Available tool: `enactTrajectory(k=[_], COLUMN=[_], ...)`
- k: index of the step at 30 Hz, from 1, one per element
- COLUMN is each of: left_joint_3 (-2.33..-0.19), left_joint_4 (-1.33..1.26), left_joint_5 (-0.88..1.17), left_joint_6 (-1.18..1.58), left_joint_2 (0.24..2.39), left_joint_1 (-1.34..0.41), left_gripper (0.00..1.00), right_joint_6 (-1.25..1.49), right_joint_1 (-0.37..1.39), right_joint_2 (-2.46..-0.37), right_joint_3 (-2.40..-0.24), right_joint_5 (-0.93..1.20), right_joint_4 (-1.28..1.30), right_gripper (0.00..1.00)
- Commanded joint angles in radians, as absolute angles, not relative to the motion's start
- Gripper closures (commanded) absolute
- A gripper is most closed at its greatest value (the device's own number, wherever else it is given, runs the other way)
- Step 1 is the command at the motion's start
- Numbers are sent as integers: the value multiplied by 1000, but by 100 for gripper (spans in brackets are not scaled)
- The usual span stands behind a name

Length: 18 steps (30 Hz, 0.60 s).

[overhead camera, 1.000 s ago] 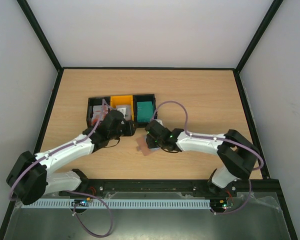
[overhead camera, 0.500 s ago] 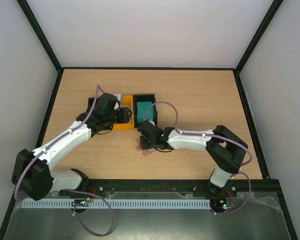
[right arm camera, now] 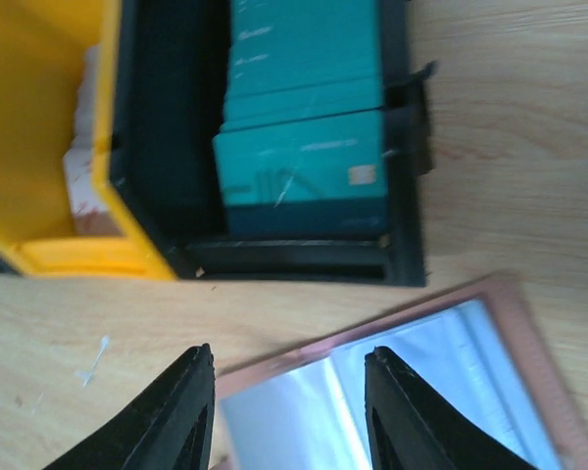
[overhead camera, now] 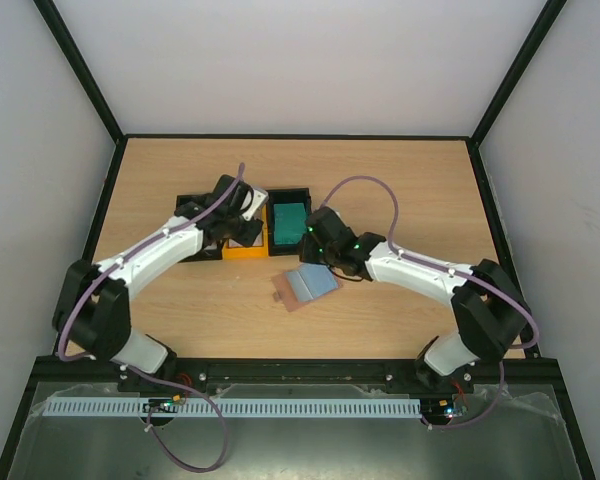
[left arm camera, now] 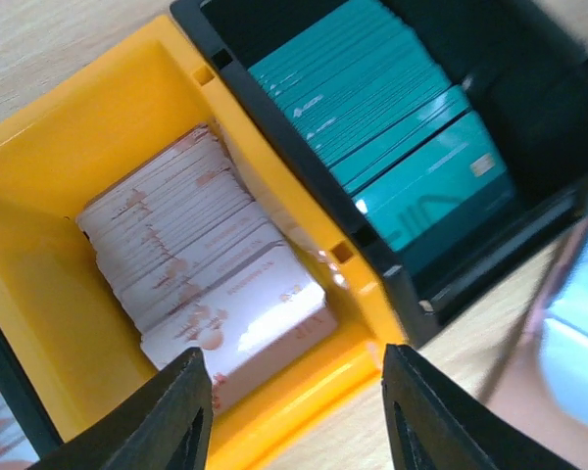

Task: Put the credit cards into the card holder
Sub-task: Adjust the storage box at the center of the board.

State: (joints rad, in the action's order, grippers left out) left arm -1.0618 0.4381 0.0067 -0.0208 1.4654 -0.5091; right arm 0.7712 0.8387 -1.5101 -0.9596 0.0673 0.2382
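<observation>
Hovering to pick, both claws open and empty, left claw (left arm camera: 292, 364) above the red-and-white credit cards (left arm camera: 206, 284) in the yellow tray (left arm camera: 69, 157), right claw (right arm camera: 289, 357) by the card holder (overhead camera: 305, 287) spread mid-worktop (overhead camera: 400, 190), I reckon descending and pinching comes next.

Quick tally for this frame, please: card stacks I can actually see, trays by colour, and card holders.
Card stacks in view: 3 (teal cards, red-and-white cards, more cards in the second black tray)
Yellow tray: 1
Black trays: 2 (teal-card tray; second black tray, mostly under the left arm)
Card holder: 1, lying open
Total: 7
</observation>
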Motion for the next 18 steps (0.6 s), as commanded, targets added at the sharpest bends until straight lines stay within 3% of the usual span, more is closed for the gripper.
enactTrajectory(k=[1, 10, 18], left_joint_3=[-1112, -1187, -1195], left_joint_4=[491, 506, 508], left_joint_5=[-34, -96, -17], left_joint_6=[-159, -217, -235], left_joint_2=[1554, 1763, 1783], left_joint_1=[-481, -468, -469], left_gripper=[51, 50, 52], right_joint_6=[792, 710, 682], right_joint_1=[783, 733, 670], right_joint_2=[-1541, -1638, -1726], right_joint_3=[-951, -972, -1017], right_joint_5=[81, 150, 122], right_joint_4=[244, 263, 221], right_gripper=[60, 60, 63])
